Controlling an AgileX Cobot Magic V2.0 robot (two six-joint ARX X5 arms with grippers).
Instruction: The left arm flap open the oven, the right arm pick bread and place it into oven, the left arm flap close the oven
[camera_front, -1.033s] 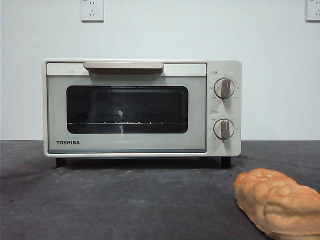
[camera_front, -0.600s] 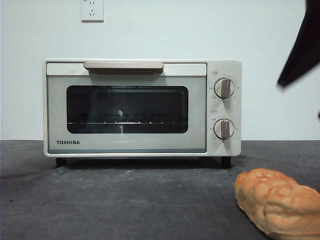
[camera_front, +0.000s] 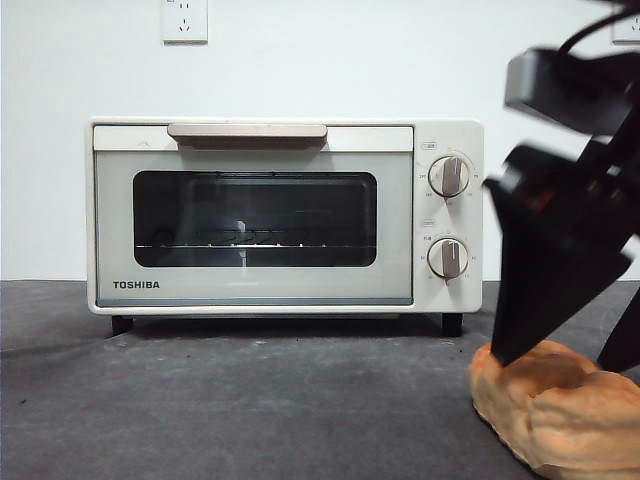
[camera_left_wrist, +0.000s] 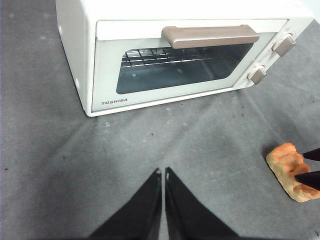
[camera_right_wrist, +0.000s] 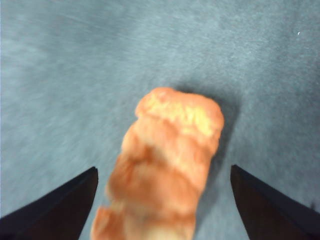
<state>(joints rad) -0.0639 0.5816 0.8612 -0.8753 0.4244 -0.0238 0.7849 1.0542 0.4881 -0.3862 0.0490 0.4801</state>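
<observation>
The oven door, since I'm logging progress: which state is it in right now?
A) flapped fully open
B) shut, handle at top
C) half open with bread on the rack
B: the oven door sits flush, handle up, and the bread lies on the table.

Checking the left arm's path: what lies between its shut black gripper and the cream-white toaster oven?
Only bare grey table between left gripper and oven, in the left wrist view.

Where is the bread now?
The bread lies on the dark table, in front of the oven's knob side, between the right gripper's open jaws.
</observation>
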